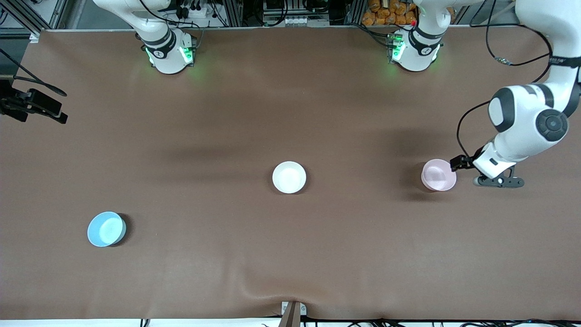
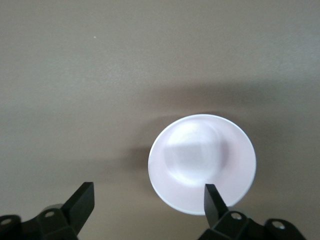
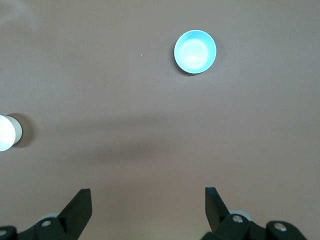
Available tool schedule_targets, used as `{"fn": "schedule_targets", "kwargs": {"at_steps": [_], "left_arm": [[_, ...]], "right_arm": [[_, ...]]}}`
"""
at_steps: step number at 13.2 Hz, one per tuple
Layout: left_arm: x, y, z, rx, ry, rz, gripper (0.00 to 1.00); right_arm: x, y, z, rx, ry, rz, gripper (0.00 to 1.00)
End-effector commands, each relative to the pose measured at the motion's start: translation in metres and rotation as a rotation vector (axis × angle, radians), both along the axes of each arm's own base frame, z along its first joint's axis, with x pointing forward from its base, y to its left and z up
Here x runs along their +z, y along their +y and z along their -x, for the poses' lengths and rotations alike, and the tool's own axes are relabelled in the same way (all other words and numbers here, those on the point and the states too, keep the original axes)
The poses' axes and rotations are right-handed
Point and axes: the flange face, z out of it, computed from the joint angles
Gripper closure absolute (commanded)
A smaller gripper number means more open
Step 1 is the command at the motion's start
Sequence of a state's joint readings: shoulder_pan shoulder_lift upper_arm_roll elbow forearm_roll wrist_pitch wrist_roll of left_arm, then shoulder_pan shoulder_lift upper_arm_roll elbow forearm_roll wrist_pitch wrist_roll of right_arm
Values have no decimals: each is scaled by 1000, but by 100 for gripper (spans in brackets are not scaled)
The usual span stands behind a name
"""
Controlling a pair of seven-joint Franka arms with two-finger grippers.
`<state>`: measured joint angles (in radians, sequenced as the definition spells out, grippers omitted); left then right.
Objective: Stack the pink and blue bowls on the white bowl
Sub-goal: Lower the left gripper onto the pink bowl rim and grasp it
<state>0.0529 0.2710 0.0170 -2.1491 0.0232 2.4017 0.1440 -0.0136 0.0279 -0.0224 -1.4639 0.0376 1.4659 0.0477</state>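
Note:
The pale pink bowl (image 1: 438, 175) sits upright on the brown table toward the left arm's end. My left gripper (image 1: 460, 162) is open just above and beside it, toward the left arm's end. In the left wrist view one fingertip (image 2: 212, 197) overlaps the pink bowl's (image 2: 202, 162) rim and the other is over bare table, with the left gripper (image 2: 150, 200) empty. The white bowl (image 1: 289, 177) stands mid-table. The blue bowl (image 1: 106, 229) stands toward the right arm's end, nearer the front camera. My right gripper (image 3: 148, 200) is open and empty, high over the table. Its wrist view shows the blue bowl (image 3: 195, 51) and the white bowl's edge (image 3: 5, 132).
My black right gripper reaches in at the right arm's end of the table. A small bracket (image 1: 292, 311) sits at the table's front edge. Both arm bases (image 1: 170, 52) stand along the back edge.

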Motion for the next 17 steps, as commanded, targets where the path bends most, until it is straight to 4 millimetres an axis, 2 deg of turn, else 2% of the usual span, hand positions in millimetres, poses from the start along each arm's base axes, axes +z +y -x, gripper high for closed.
{"fn": "schedule_targets", "kwargs": {"at_steps": [1,4,6,12,13,14,17], "left_arm": [[-27,10,2,-25,3,-10,18],[-44,9,9,-27,-17,-10,32],[-47,10,9,-24,-16,-9,45],[-61,9,8,-22,-13,-6,61],[-61,9,8,-22,-13,-6,77],[-61,9,8,-25,-16,-6,100],[-60,8,6,-26,-19,-1,100]], "right_arm": [[4,-1,-1,-13,-5,1,0],[4,-1,-1,-14,-5,1,0],[4,-1,-1,-13,-5,1,0],[4,0,-1,-11,-5,1,0],[4,1,-1,-10,-5,1,0],[5,1,-1,-10,-7,1,0],[5,0,-1,-11,-7,0,0]]}}
